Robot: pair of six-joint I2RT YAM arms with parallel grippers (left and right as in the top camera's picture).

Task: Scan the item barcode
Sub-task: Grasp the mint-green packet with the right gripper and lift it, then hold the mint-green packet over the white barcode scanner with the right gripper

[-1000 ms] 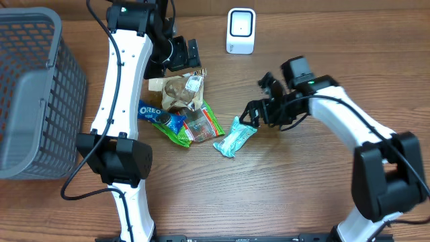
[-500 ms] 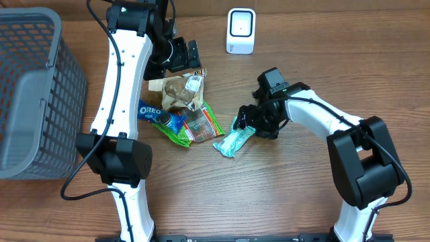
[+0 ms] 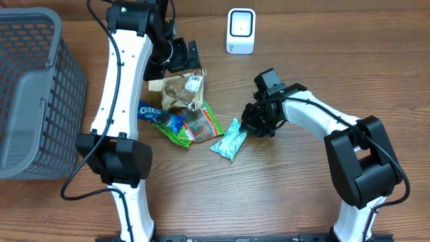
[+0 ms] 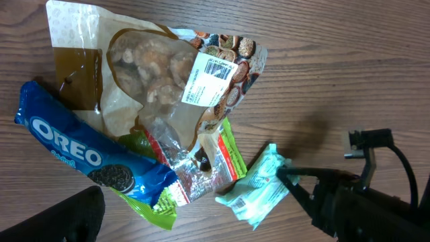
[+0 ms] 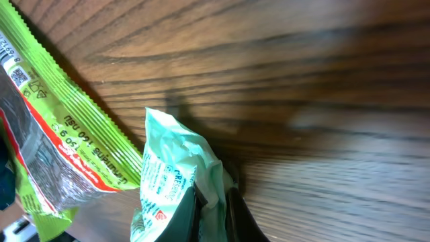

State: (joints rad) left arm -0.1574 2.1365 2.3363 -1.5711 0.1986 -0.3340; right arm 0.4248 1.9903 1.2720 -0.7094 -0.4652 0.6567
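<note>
A mint-green packet (image 3: 228,144) lies on the wooden table right of a pile of snacks. My right gripper (image 3: 247,129) is shut on its upper right end. In the right wrist view the two black fingers pinch the crumpled mint-green packet (image 5: 176,171) at my right gripper (image 5: 213,190). The left wrist view shows the mint-green packet (image 4: 259,191) with a small barcode on its face. My left gripper (image 3: 183,55) hangs open above the pile, holding nothing. A white scanner (image 3: 240,30) stands at the back of the table.
The pile holds an Oreo pack (image 3: 158,115), a green snack packet (image 3: 198,124) and a brown nut bag (image 3: 178,91) with a white barcode label (image 4: 211,77). A grey basket (image 3: 33,87) stands at the left edge.
My right gripper moved left to the mint-green packet and shut on its end; the packet shifted slightly left. The left arm has not moved.
</note>
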